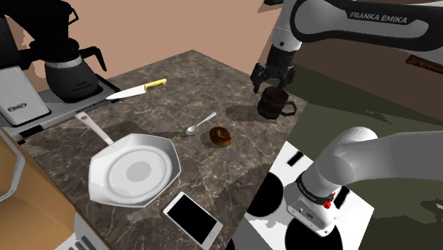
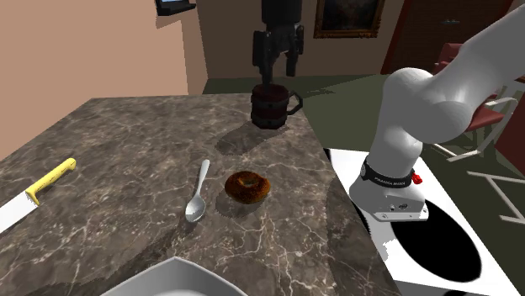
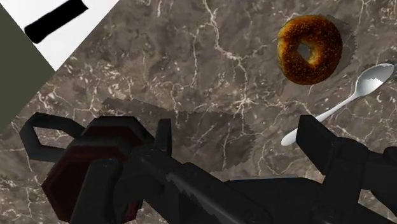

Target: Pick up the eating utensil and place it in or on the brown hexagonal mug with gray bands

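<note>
Silver spoon (image 1: 201, 123) lay on the marble counter (image 1: 170, 106) just beside the doughnut (image 1: 221, 136), apart from the dark brown mug (image 1: 273, 105), above which the black gripper (image 1: 270, 87) hung, fingers spread, holding nothing.

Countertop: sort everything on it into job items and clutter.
Job: spoon, dark brown mug, gripper, open, near the mug.
Clutter: doughnut, yellow-handled knife, white frying pan, phone, coffee maker.

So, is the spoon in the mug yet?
Not in: the spoon lies flat on the countertop beside the doughnut, apart from the mug.
</note>
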`<state>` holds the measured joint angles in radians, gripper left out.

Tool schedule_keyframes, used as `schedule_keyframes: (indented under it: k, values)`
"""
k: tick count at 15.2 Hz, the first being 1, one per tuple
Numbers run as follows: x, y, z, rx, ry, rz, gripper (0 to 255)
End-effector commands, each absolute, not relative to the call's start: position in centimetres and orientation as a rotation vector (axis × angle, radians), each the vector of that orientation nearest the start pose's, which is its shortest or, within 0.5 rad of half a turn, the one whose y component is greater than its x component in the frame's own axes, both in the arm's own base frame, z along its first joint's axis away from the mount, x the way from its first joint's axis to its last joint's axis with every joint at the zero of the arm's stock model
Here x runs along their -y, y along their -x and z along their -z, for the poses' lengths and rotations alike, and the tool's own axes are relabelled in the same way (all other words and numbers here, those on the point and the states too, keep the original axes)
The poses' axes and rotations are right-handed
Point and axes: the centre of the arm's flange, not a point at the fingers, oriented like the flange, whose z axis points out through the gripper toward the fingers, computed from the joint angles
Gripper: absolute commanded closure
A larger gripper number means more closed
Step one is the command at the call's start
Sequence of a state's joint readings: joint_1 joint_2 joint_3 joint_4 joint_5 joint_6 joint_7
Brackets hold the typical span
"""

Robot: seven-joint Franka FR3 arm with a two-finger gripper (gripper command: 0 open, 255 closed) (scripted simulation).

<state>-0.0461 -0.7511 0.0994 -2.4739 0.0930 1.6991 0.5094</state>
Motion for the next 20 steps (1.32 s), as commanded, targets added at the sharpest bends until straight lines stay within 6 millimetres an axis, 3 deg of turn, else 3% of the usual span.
schedule_keyframes:
  k: [1,12,20]
  values:
    - [-4.4,-32.9,-51.6,-0.892,2.973,-0.046,0]
    - [-11.1,-40.0,-42.7,-1.464,2.618,-0.037,0]
    - [-14.0,-46.2,-37.2,-1.787,2.327,-0.031,0]
